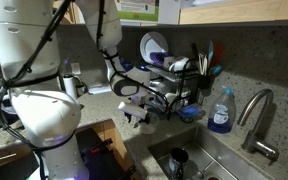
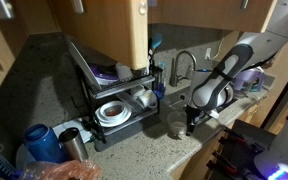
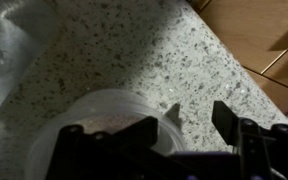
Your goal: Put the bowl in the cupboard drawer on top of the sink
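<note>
While the bowl is seen resting on the counter, near its front edge beside the sink, the gripper is held low over it, jaws apart. Nothing is grasped yet; lifting and placing in the cupboard are judged outstanding.

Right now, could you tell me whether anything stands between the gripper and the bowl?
Nothing visible does: in the wrist view the open gripper hangs directly over the white bowl, with speckled counter around.
</note>
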`<state>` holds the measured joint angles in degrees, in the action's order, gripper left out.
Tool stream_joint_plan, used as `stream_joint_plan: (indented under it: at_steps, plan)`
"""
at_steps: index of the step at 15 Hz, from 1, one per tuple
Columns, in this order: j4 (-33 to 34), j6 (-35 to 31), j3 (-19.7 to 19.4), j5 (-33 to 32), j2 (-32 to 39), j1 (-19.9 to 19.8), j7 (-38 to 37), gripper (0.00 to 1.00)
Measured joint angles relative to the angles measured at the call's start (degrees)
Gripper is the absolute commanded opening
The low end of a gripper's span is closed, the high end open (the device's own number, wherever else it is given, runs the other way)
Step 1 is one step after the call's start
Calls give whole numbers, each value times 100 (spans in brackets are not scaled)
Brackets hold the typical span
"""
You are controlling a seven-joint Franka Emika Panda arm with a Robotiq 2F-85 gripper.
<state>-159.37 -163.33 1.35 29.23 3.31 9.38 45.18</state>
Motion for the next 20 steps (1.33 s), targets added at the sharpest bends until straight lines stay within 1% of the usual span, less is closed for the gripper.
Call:
stream_joint_plan:
  at_steps: [1,2,4,7,8,9,11,14,16,17,20]
  plan:
    - [1,-80,-67,-7,45,-15,0,54]
    - [8,-111,-142,-8,50,-38,0,61]
    - [51,-115,-278,3,24,-107,8,80]
    - [68,-112,-375,101,-230,-219,143,92]
    - [56,-103,-384,150,-370,-226,202,94]
    - [63,-90,-385,178,-503,-224,248,93]
    - [63,-17,-379,277,-742,-199,408,96]
    - [63,240,-357,499,-1034,-93,762,98]
    - [60,489,-351,638,-1152,12,1006,99]
    - [58,580,-339,681,-1177,67,1102,98]
    - [53,725,-321,831,-1122,223,1323,97]
